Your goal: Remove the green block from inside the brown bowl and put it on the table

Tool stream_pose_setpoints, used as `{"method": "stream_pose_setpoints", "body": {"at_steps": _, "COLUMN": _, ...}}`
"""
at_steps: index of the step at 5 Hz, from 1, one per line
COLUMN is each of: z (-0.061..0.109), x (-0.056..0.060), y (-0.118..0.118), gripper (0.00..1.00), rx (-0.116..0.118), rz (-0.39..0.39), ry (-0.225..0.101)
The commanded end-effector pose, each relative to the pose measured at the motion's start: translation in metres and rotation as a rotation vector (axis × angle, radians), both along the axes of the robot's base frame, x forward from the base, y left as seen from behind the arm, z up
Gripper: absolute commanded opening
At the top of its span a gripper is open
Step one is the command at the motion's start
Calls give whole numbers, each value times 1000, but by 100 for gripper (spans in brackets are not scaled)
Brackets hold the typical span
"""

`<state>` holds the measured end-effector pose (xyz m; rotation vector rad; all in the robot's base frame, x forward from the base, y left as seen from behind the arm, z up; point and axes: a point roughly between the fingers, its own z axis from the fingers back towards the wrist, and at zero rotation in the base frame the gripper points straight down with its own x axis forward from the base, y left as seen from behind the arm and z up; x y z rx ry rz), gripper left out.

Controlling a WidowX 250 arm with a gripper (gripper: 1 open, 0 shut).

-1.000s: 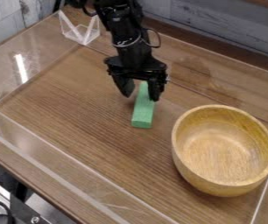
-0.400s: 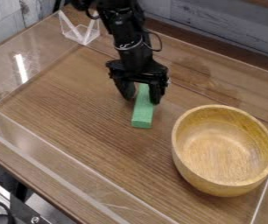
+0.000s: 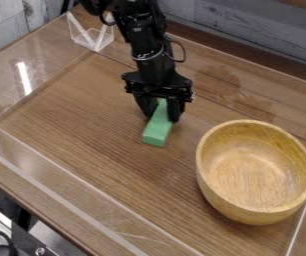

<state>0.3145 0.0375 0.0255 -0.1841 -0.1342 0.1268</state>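
Now I see the gripper [image 3: 159, 106] pointing steeply down near the middle of the table [image 3: 76, 125], its two black fingers pressed in against the far end of the green block [image 3: 159, 127]. A second ago those fingers stood spread wide on either side of that end; they have since drawn together and now pinch the block between them. The arm itself has come down a little in that time: it comes in from the far left corner and hangs over nearly the same spot.

The green block lies on the wood of the table, outside the brown bowl [image 3: 256, 170], to the bowl's left and a little farther back, clearly apart from its rim. Compared with the earlier picture, the block has turned slightly. Its near end now points a bit more toward the near left than it did, and the whole bar sits a touch to the left of where it was. I cannot tell whether its near end rests flat on the table or is tipped up slightly.

The brown bowl stands upright near the right edge of the table, toward the near side, in the same place as before, and its hollow holds nothing. The clear acrylic walls [image 3: 36, 75] run along the table's edges.
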Motion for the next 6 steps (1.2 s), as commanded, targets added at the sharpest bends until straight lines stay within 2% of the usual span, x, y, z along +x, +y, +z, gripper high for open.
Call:
{"method": "stream_pose_setpoints", "body": {"at_steps": 1, "z": 16, "x": 11, "y": 1, "gripper": 100, "rx": 12, "rz": -6, "ry": -50}}
{"method": "stream_pose_setpoints", "body": {"at_steps": 3, "z": 16, "x": 11, "y": -1, "gripper": 100, "rx": 9, "rz": -14, "ry": -43}}
{"method": "stream_pose_setpoints", "body": {"at_steps": 4, "z": 15, "x": 11, "y": -1, "gripper": 0, "rx": 8, "rz": -15, "ry": -40}}
{"method": "stream_pose_setpoints", "body": {"at_steps": 6, "z": 17, "x": 10, "y": -2, "gripper": 0, "rx": 7, "rz": -23, "ry": -35}}
